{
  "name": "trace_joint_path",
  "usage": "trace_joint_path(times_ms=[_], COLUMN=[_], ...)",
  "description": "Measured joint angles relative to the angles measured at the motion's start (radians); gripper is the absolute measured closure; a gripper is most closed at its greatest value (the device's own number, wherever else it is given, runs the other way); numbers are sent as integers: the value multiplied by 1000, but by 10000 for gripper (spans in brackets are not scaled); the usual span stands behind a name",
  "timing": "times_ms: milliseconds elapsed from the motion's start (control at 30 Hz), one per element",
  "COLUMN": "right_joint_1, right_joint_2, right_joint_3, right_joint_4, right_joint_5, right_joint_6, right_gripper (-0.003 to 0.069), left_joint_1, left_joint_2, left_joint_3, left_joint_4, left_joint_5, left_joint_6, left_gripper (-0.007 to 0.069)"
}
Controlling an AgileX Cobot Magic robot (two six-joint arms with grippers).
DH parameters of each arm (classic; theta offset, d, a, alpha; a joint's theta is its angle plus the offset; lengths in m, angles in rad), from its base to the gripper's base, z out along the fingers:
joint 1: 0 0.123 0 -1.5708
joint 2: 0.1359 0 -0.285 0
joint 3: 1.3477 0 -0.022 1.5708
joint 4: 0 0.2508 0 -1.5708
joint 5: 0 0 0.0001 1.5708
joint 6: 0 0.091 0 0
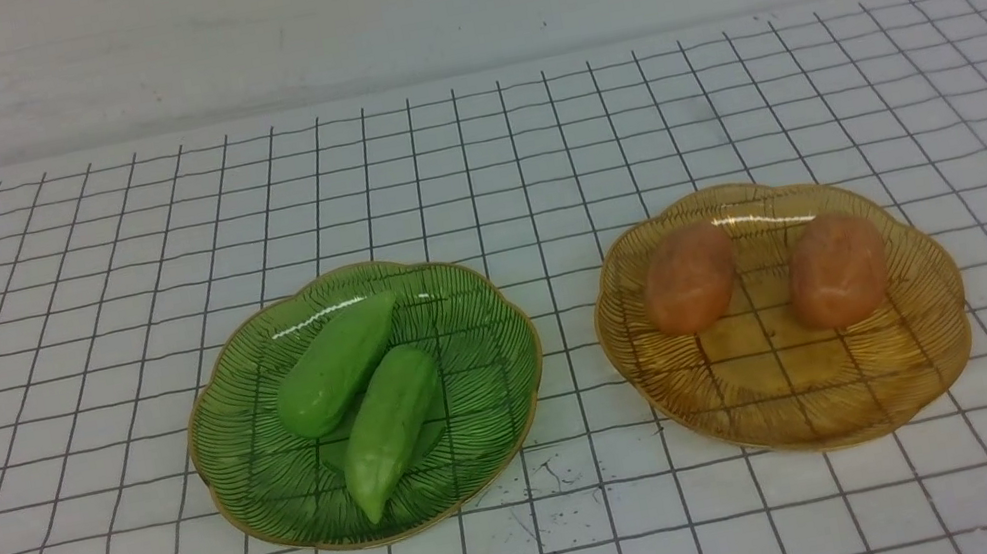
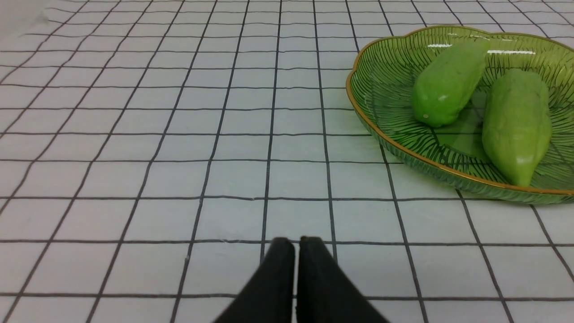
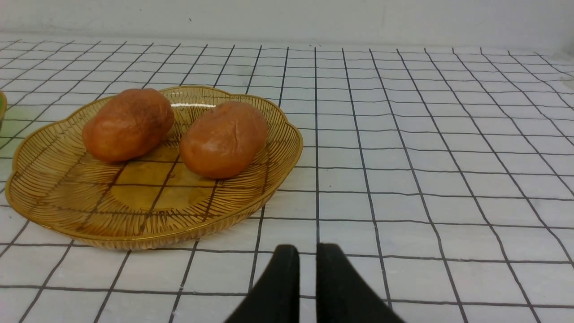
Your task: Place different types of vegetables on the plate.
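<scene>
Two cucumbers (image 1: 337,366) (image 1: 392,430) lie side by side on the green plate (image 1: 501,316), long axes diagonal, tapered tips pointing opposite ways. Two potatoes (image 1: 689,279) (image 1: 838,270) sit on the amber plate (image 1: 941,310), angled similarly. Left gripper (image 2: 296,242) and right gripper (image 3: 304,249) are both pinched closed, empty, over the grid cloth (image 1: 50,294).

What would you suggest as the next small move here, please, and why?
Probably none beyond keeping both arms back: both cucumbers lie on the green plate, both potatoes on the amber plate, and left gripper and right gripper hold nothing.
</scene>
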Motion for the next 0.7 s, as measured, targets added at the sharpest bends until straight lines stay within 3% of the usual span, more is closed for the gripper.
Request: trace_joint_path(times_ms=[700], right_joint_1=[0], right_joint_2=[0], right_joint_3=[0], right_joint_4=[0], right_joint_5=[0], right_joint_6=[12], right_gripper=[606], left_joint_1=[0], left_joint_2=[0], left_joint_3=[0], left_joint_4=[0], left_joint_5=[0], left_joint_6=[0], left_gripper=[631])
